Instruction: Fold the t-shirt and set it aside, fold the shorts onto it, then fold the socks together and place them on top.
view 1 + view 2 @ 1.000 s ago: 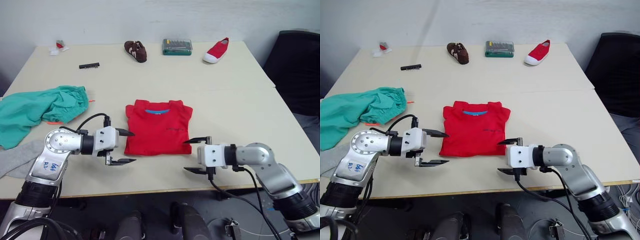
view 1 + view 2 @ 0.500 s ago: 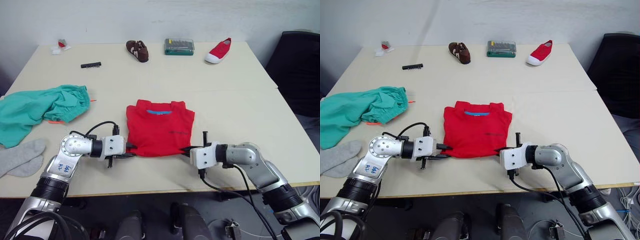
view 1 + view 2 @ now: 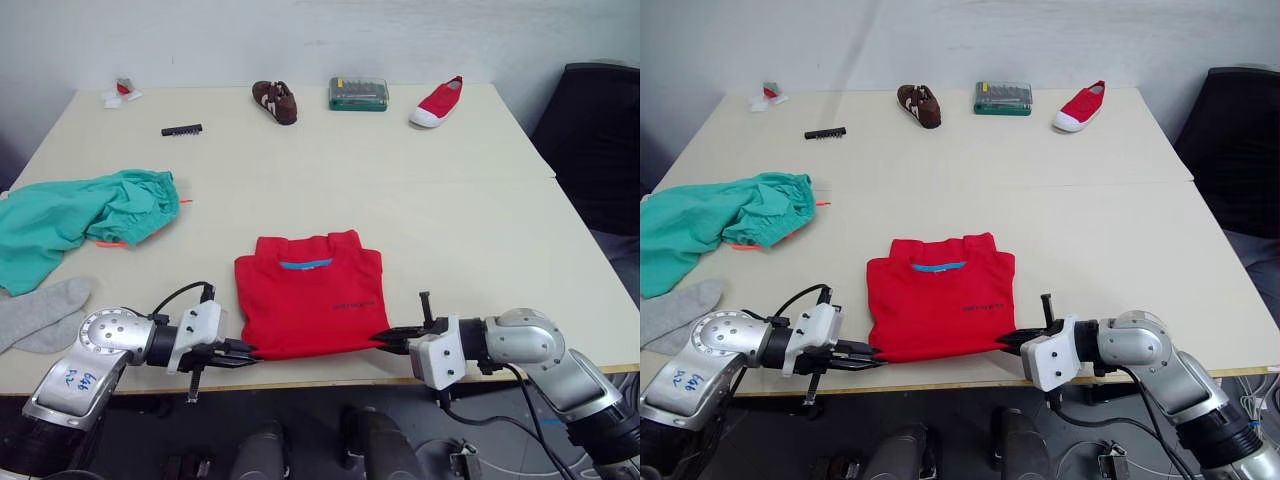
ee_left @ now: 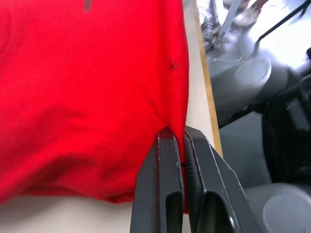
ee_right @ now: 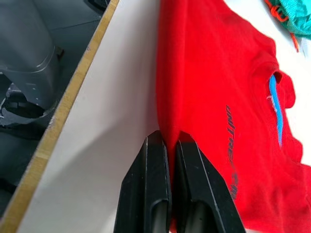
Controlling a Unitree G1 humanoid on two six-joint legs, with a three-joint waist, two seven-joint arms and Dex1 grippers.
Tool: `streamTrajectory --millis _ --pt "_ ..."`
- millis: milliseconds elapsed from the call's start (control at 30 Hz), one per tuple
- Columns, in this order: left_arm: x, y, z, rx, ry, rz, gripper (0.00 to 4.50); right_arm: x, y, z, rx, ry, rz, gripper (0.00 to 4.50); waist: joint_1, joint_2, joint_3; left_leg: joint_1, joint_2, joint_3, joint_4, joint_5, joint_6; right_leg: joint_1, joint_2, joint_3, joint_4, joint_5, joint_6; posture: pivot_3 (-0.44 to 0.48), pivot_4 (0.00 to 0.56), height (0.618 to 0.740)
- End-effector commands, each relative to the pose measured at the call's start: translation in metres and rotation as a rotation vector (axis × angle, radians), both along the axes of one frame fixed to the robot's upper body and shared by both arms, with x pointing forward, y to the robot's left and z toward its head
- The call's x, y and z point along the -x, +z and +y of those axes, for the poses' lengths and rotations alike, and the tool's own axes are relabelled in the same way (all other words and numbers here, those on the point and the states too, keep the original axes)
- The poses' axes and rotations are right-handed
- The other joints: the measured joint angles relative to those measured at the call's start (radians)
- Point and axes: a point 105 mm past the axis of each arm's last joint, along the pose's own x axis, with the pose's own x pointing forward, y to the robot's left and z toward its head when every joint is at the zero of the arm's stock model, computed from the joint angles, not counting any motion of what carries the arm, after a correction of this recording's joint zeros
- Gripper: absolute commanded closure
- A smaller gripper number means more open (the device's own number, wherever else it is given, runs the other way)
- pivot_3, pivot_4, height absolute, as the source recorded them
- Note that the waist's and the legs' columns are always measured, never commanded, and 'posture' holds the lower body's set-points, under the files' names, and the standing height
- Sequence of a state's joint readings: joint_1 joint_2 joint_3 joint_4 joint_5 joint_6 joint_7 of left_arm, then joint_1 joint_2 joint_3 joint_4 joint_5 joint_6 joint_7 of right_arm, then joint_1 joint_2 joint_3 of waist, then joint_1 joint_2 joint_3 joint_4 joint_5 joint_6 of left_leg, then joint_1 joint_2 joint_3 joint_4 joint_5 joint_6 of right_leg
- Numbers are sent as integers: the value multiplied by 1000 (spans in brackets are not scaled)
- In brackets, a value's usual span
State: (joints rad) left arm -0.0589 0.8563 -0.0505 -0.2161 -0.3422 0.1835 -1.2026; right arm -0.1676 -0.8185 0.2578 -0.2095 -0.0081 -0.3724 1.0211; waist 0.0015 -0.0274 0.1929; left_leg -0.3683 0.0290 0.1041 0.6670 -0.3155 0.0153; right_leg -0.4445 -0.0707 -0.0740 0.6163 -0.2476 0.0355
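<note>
The red t-shirt [image 3: 307,303] lies folded near the table's front edge, collar and blue label facing away from me. My left gripper [image 3: 248,354] is shut on its near left corner, the cloth pinched between the black fingers [image 4: 165,194]. My right gripper [image 3: 378,340] is shut on the near right corner, fingers [image 5: 155,194] clamped on the hem. The teal shorts [image 3: 80,215] lie crumpled at the left, orange drawstring showing. The grey socks [image 3: 40,315] rest at the left edge near the front.
Along the far edge sit a brown shoe [image 3: 274,101], a green tool case [image 3: 356,93], a red shoe [image 3: 434,101], a black bit strip [image 3: 180,130] and small bits [image 3: 116,94]. A dark chair [image 3: 595,140] stands at the right. The table edge [image 3: 330,381] runs just under both grippers.
Both grippers closed on the shirt's near corners and dragged it toward the front edge. The shirt now lies closer to me than before.
</note>
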Motion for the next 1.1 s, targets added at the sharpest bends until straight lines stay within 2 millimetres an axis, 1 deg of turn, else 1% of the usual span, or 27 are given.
streamTrajectory --millis 33,67,100,133,167,200,233,267,300,367,433,467,500,533,600,633,667,733,800,867,933,967,1000,1067,1100 --pt "-5 -7 6 -6 44 -13 4492 -1 3 -10 11 -62 44 4254 1 0 0 0 0 0 0 0 0 0 0 0 0 0 0 0 150 740" --pt "-5 -9 7 1 48 0 4248 0 1 -11 13 -66 54 3958 1 0 0 0 0 0 0 0 0 0 0 0 1 0 0 0 150 740" --pt "-6 -10 9 11 59 19 3969 0 2 -12 -3 -88 59 3756 1 0 0 0 0 0 0 0 0 0 0 0 1 0 0 0 150 740" --pt "-9 -9 13 32 84 48 3774 0 4 -14 -39 -125 82 3439 1 0 0 0 0 0 0 0 0 0 0 -1 1 0 0 0 150 740" --pt "-10 -9 17 47 101 66 3431 0 5 -16 -65 -151 98 3059 1 0 0 0 0 0 0 -1 0 0 0 -1 1 0 0 0 150 740" --pt "-12 -3 21 82 132 105 3164 4 11 -18 -107 -179 146 2757 1 0 0 0 0 0 0 -1 0 0 0 -1 1 0 0 0 150 740" --pt "-6 4 27 128 158 150 2846 7 19 -20 -162 -207 210 2392 1 0 0 0 0 -1 0 -1 0 0 -1 -1 1 0 0 0 150 740" --pt "0 14 31 176 174 191 2533 12 29 -21 -220 -225 275 2335 -2 0 0 0 0 -1 0 -1 0 0 -1 -1 2 0 0 0 150 740" --pt "3 25 34 228 185 226 2533 14 41 -23 -274 -242 337 2335 -7 0 0 -1 1 -2 0 -1 0 -1 -1 -1 3 0 0 0 150 740" --pt "7 46 34 304 174 285 2533 13 52 -25 -331 -286 421 2335 -8 -1 0 1 2 -2 0 -1 -1 -1 0 -1 4 0 -1 0 150 740" --pt "4 59 30 356 171 307 2497 6 60 -25 -406 -331 484 2756 -3 -1 0 1 2 -4 0 -1 -2 0 -1 -2 4 -1 -1 0 150 740" --pt "-1 61 27 367 177 299 2921 -1 63 -23 -451 -357 508 2973 0 -1 0 1 1 -5 1 0 -2 0 -1 -2 3 -1 -2 0 150 740" --pt "-7 61 24 367 185 283 3132 -6 65 -21 -489 -373 528 3322 4 -1 0 1 1 -5 1 0 -2 1 -1 -2 3 -1 -2 0 150 740" --pt "-14 58 19 353 189 263 3410 -13 65 -17 -518 -382 536 3617 6 -1 0 0 1 -5 0 1 -2 1 -1 -3 2 -2 -3 0 150 740" --pt "-22 49 11 312 181 236 4084 -25 63 -7 -538 -394 534 4360 8 -1 0 0 0 -5 0 1 -2 1 0 -2 3 -1 -3 0 150 740" --pt "-27 44 5 294 180 226 4417 -30 60 -2 -528 -395 528 4500 8 -1 0 -1 0 -5 0 1 -2 0 0 -2 3 -1 -2 0 150 740" --pt "-33 39 -1 270 186 211 4486 -35 55 5 -511 -394 519 4500 8 -1 0 -1 0 -5 0 1 -2 0 -1 -2 3 -1 -2 0 150 740" --pt "-47 27 -11 218 199 188 4486 -47 45 18 -482 -401 504 4500 8 -1 0 -1 0 -5 0 0 -2 0 0 -3 3 -1 -2 0 150 740" --pt "-64 14 -17 153 226 157 4486 -59 36 29 -434 -404 467 4500 5 -1 0 -2 -1 -4 0 0 -2 0 0 -3 3 0 -2 0 150 740" --pt "-79 8 -19 124 265 136 4486 -63 25 34 -348 -387 415 4500 2 -1 0 -2 -1 -4 0 0 -2 -1 0 -3 4 0 -1 0 150 740" --pt "-103 10 -17 133 352 88 4486 -77 10 32 -240 -413 302 4500 0 -1 0 -2 -1 -4 1 0 -2 -1 0 -3 4 0 -1 0 150 740" --pt "-111 14 -15 144 385 65 4486 -85 7 30 -220 -439 254 4500 -2 -1 0 -2 -1 -3 1 0 -1 -1 0 -3 4 0 -1 0 150 740" --pt "-118 18 -13 160 409 48 4486 -94 7 27 -222 -473 224 4500 -2 -1 0 -2 -1 -3 2 0 -1 -1 0 -3 4 0 0 0 150 740" --pt "-127 31 -7 203 450 30 4486 -114 15 16 -264 -572 173 4500 -7 -1 0 -2 -1 -3 3 1 -1 -1 -1 -3 5 1 1 0 150 740" --pt "-130 35 -5 216 461 25 4486 -120 17 13 -274 -601 157 4500 -9 -1 0 -2 -1 -2 4 1 -1 -1 0 -2 6 1 0 0 150 740"
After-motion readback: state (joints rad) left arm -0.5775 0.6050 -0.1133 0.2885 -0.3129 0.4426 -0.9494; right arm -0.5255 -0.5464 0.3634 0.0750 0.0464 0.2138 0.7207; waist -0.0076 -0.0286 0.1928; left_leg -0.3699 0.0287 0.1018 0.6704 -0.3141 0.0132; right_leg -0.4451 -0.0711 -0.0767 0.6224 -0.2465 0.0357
